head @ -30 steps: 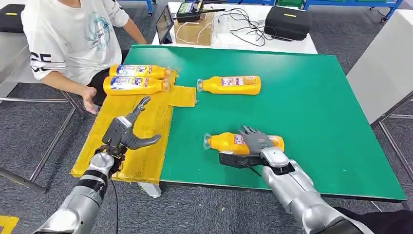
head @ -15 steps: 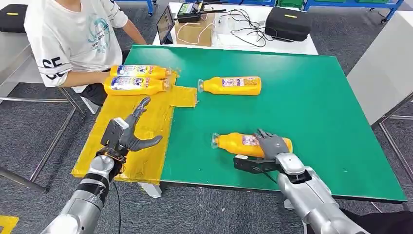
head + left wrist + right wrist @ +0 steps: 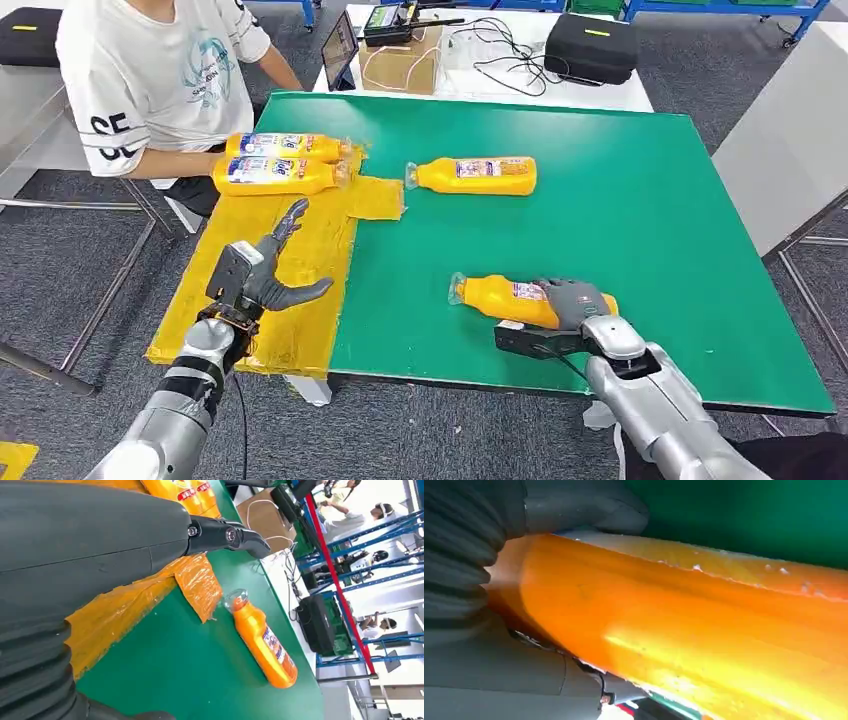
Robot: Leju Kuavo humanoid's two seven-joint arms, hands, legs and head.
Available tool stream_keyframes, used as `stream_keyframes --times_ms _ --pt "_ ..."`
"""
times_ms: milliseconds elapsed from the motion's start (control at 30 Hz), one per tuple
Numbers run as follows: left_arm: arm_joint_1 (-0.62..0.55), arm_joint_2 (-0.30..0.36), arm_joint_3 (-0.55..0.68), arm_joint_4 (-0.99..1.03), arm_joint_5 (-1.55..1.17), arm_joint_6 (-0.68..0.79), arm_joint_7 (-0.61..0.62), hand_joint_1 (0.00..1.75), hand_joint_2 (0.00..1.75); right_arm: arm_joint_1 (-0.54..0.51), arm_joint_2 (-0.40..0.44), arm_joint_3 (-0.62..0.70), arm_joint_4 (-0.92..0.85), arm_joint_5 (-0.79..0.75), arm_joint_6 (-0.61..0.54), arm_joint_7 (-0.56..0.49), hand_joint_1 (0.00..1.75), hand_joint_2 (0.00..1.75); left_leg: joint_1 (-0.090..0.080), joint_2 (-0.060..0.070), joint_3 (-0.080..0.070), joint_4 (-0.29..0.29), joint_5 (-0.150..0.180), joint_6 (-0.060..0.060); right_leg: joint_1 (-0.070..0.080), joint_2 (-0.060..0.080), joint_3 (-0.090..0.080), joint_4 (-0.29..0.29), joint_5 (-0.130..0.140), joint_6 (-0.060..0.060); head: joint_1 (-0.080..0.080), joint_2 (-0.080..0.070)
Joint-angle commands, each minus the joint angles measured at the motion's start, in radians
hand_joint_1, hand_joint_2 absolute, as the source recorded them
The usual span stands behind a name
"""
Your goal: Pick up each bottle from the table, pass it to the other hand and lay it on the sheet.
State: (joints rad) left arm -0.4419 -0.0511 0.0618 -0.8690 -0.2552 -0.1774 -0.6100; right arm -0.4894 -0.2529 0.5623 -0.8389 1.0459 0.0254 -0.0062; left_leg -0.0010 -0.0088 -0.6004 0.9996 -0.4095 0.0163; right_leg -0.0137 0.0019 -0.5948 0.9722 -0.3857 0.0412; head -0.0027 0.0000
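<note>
You had bright, even overhead light in the head view, with only soft shadows under the orange plastic bottles on the flat green table top (image 3: 640, 210). In the right wrist view the held orange plastic bottle (image 3: 684, 630) sat too close, blurred, with glare streaks. The left wrist view's background was blown out white, perhaps by windows.

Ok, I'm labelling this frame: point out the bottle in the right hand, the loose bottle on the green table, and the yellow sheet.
held bottle (image 3: 500, 297), head view, on its orange body left of the right hand.
loose bottle (image 3: 475, 175), head view, on its label.
yellow sheet (image 3: 300, 335), head view, on a bare near part.
</note>
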Motion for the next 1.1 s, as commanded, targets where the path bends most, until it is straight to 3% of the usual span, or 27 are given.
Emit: stream_keyframes --times_ms 33,200,400,533,667,867,1100 --pt "-0.005 -0.011 0.0 -0.007 0.019 0.015 0.031 0.0 1.75 0.104 0.138 -0.098 -0.018 -0.109 -0.143 -0.02 1.75 1.75 0.002 0.001 0.0 -0.001 0.0 -0.001 0.002 0.0 0.0 -0.001 0.0 -0.002 0.001 0.0" --pt "-0.041 -0.059 -0.027 0.04 0.022 0.095 0.1 0.0 1.75 0.128 0.313 -0.227 -0.078 -0.289 -0.303 -0.123 1.75 1.75 0.002 0.005 -0.002 0.0 -0.003 -0.003 0.003 0.004 -0.004 0.0 0.0 -0.003 0.0 0.0" --pt "-0.092 -0.102 -0.105 0.193 0.149 0.028 0.151 0.0 1.75 0.044 0.442 -0.236 0.014 -0.421 -0.432 -0.22 1.75 1.75 0.003 0.004 -0.008 0.0 -0.001 -0.004 0.003 0.003 -0.01 0.002 0.0 -0.002 0.0 0.0" --pt "-0.094 -0.099 -0.116 0.201 0.171 0.009 0.157 0.0 1.75 0.04 0.445 -0.229 0.021 -0.439 -0.437 -0.234 1.75 1.75 0.003 0.005 -0.012 0.0 -0.002 -0.003 0.003 0.004 -0.013 0.002 -0.001 -0.002 0.0 0.0" --pt "-0.109 -0.078 -0.182 0.278 0.273 -0.194 0.215 0.0 1.75 0.004 0.48 -0.177 0.058 -0.497 -0.42 -0.302 1.75 1.75 0.002 0.006 -0.014 0.0 -0.001 -0.003 0.002 0.005 -0.015 0.002 0.0 -0.001 0.0 0.0" --pt "-0.103 -0.077 -0.262 0.269 0.422 -0.374 0.246 0.0 1.75 -0.034 0.501 -0.116 0.136 -0.523 -0.425 -0.283 1.75 1.75 0.003 0.005 -0.017 0.0 -0.001 -0.003 0.002 0.005 -0.018 0.002 0.0 -0.002 0.0 0.0" --pt "-0.083 -0.102 -0.293 0.151 0.492 -0.363 0.252 0.0 1.75 -0.032 0.52 -0.103 0.185 -0.541 -0.403 -0.294 1.75 1.75 0.003 0.004 -0.018 0.001 -0.001 -0.003 0.003 0.003 -0.018 0.002 -0.001 -0.002 0.0 0.0"
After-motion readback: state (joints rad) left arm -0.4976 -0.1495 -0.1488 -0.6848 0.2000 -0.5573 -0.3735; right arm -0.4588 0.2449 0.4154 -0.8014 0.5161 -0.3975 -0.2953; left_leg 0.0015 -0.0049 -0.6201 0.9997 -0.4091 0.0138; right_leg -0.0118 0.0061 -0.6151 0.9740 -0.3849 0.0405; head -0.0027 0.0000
